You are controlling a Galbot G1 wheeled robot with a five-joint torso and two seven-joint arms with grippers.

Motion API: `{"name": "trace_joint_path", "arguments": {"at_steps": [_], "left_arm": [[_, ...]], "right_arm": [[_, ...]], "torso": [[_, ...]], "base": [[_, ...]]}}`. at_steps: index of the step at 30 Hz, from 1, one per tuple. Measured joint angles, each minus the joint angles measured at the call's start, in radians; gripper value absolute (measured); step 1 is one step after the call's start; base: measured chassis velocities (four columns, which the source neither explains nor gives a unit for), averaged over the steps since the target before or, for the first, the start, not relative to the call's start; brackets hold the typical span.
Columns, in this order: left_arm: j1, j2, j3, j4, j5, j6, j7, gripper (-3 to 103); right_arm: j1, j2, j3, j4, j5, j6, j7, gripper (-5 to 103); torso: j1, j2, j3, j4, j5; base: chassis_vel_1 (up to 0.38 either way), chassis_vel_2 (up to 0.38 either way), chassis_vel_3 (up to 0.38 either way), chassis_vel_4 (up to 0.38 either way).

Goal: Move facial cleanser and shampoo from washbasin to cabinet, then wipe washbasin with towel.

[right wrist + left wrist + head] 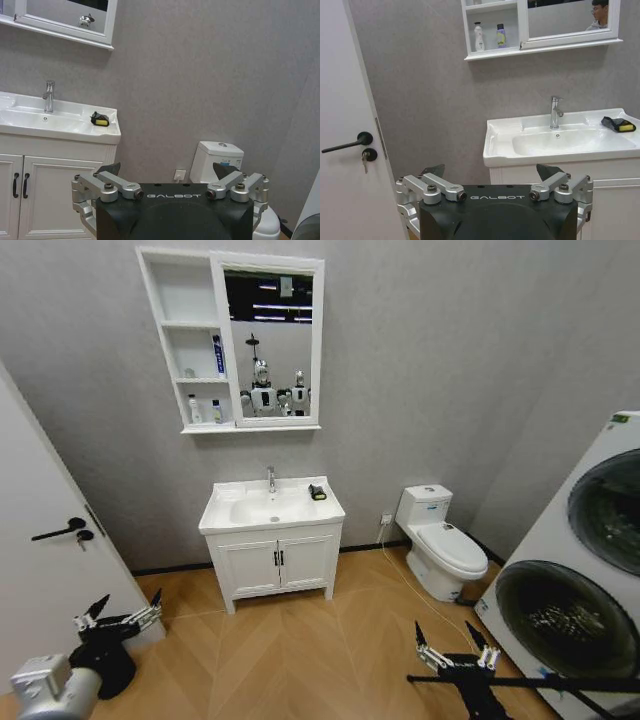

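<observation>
The white washbasin (225, 515) (520, 155) (60, 131) stands against the far wall with a chrome tap (270, 478). A black towel with a yellow patch (317, 492) (618, 124) (100, 119) lies on its right rear corner. Above hangs the cabinet (190, 300) (490, 52). A white bottle (479, 37) and a purple-capped bottle (501, 36) stand on its lowest shelf, and a blue-and-white tube (217, 355) stands one shelf up. I cannot tell which are the facial cleanser and shampoo. My left gripper (127, 600) (491, 171) and right gripper (445, 632) (167, 168) hang low and open, far from the basin.
A white two-door vanity cupboard (278, 562) carries the basin. A toilet (440, 540) (217, 157) stands to its right, with stacked washing machines (580, 580) at the far right. A white door (50, 560) with a black handle is on the left. Open wood floor (300, 650) lies ahead.
</observation>
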Motion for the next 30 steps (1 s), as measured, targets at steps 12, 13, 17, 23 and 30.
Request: {"name": "trace_joint_path", "arguments": {"at_steps": [12, 13, 17, 23, 30], "left_arm": [[0.000, 0.000, 0.000, 0.000, 0.000, 0.000, 0.000, 100], [0.000, 0.000, 0.000, 0.000, 0.000, 0.000, 0.000, 100], [0.000, 0.000, 0.000, 0.000, 0.000, 0.000, 0.000, 100], [0.000, 0.000, 0.000, 0.000, 0.000, 0.000, 0.000, 100], [0.000, 0.000, 0.000, 0.000, 0.000, 0.000, 0.000, 100]], "right_arm": [[0.000, 0.000, 0.000, 0.000, 0.000, 0.000, 0.000, 100], [0.000, 0.000, 0.000, 0.000, 0.000, 0.000, 0.000, 100], [0.000, 0.000, 0.000, 0.000, 0.000, 0.000, 0.000, 100], [0.000, 0.000, 0.000, 0.000, 0.000, 0.000, 0.000, 100], [0.000, 0.000, 0.000, 0.000, 0.000, 0.000, 0.000, 100]], "torso": [[-0.002, 0.001, -0.001, -0.0001, -0.0003], [-0.002, 0.001, -0.001, 0.0000, -0.0003], [-0.002, 0.001, -0.001, -0.0001, -0.0003], [-0.002, 0.001, -0.001, -0.0001, -0.0003], [-0.002, 0.001, -0.001, -0.0001, -0.0003]], "base": [[-0.004, 0.004, 0.003, -0.002], [0.000, 0.000, 0.000, 0.000], [0.000, 0.000, 0.000, 0.000], [0.000, 0.000, 0.000, 0.000], [0.000, 0.000, 0.000, 0.000]]}}
